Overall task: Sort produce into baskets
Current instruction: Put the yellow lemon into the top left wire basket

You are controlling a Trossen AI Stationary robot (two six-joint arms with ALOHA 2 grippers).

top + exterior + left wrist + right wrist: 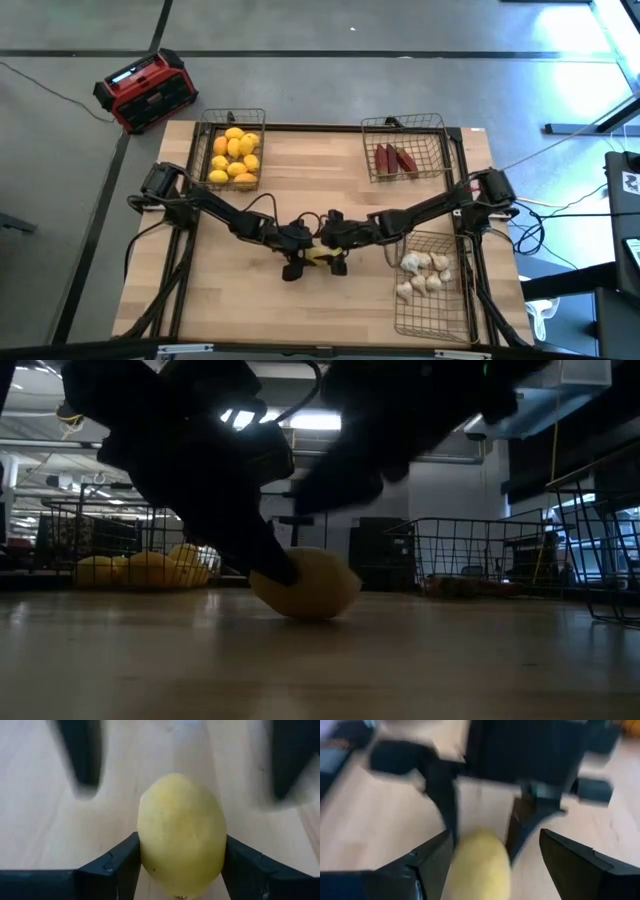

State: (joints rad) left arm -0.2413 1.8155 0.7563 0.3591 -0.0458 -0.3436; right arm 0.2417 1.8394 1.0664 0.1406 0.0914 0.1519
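A yellow lemon (320, 257) lies on the wooden table (250, 300) at its middle, and both grippers meet there. My left gripper (182, 855) comes from the table's left and is shut on the lemon (182, 835). My right gripper (495, 855) comes from the right and stands open, its fingers spread over the lemon's other end (482, 865); whether one of them touches it I cannot tell. Three wire baskets stand on the table: one with lemons (233, 150), one with dark red pieces (405, 150), one with white garlic bulbs (430, 285). My left gripper pinches the lemon's two long sides (145, 855) between its two fingers (120, 865). The fingers slant down from the table's left and lie along the lemon. The lemon's underside (305, 610) rests on the table.
A red-and-black box (150, 90) stands on the floor beyond the table's far left corner. The two arms cross the table's middle from either side. Bare wood lies near the front edge (280, 320) and between the two far baskets (315, 160).
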